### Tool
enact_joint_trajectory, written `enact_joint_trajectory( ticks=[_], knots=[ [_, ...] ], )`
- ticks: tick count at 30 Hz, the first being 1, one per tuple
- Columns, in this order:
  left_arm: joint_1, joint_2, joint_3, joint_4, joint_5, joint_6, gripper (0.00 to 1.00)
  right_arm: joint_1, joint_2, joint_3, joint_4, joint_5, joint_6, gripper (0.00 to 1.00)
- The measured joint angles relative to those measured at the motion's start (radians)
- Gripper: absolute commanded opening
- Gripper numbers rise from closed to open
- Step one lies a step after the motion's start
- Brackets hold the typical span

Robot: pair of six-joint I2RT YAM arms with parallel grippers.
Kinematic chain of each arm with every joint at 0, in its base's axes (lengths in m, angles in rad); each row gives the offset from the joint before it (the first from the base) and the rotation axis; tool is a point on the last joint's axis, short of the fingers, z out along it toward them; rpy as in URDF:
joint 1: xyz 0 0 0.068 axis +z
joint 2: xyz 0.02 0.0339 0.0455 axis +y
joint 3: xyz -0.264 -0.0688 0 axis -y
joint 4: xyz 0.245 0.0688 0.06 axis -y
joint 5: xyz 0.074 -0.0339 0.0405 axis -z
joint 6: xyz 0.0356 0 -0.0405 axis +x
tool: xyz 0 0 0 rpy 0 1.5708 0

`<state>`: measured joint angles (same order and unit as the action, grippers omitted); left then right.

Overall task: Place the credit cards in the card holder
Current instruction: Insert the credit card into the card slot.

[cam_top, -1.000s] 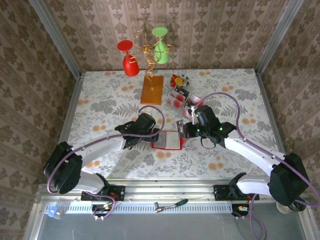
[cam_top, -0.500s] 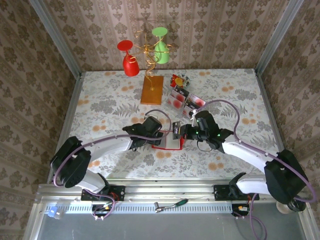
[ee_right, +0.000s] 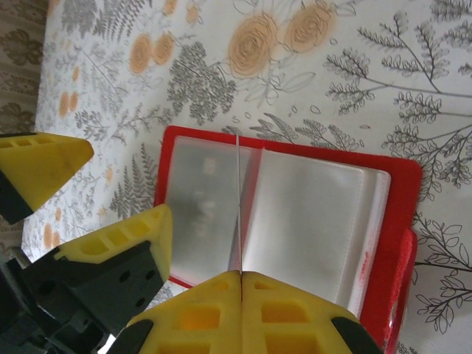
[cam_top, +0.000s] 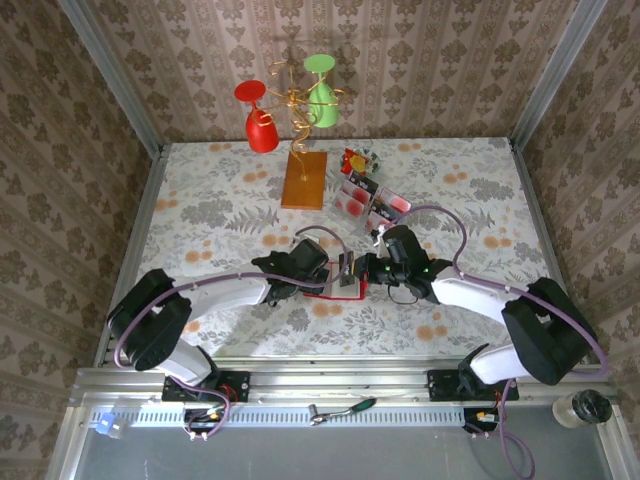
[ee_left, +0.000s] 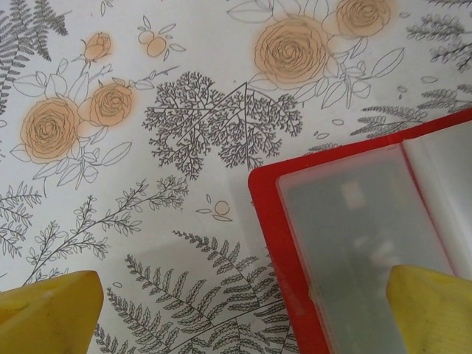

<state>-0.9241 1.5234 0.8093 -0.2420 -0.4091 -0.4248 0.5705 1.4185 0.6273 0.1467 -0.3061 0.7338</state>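
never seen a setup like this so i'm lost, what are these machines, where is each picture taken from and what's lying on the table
These are two robot arms bolted at the table's near edge, each ending in a two-finger gripper with yellow tips. The wide picture comes from a camera above and behind them. The other two come from cameras on the wrists. On the flowered table lies a red card holder, opened flat, with clear pockets. The right gripper is shut on a thin card, seen edge-on over the holder. The left gripper is open over the holder's corner, holding nothing. Further back lie more cards, a wrapper and a wooden slab.
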Motion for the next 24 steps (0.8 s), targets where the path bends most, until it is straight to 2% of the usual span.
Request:
enact_joint_trajectory(
  ticks=[24],
  knots=[
    [0.002, 0.033, -0.061, -0.006, -0.052, -0.084, 1.00, 0.013, 0.113, 0.102, 0.003, -0.045, -0.023, 0.00]
  ],
)
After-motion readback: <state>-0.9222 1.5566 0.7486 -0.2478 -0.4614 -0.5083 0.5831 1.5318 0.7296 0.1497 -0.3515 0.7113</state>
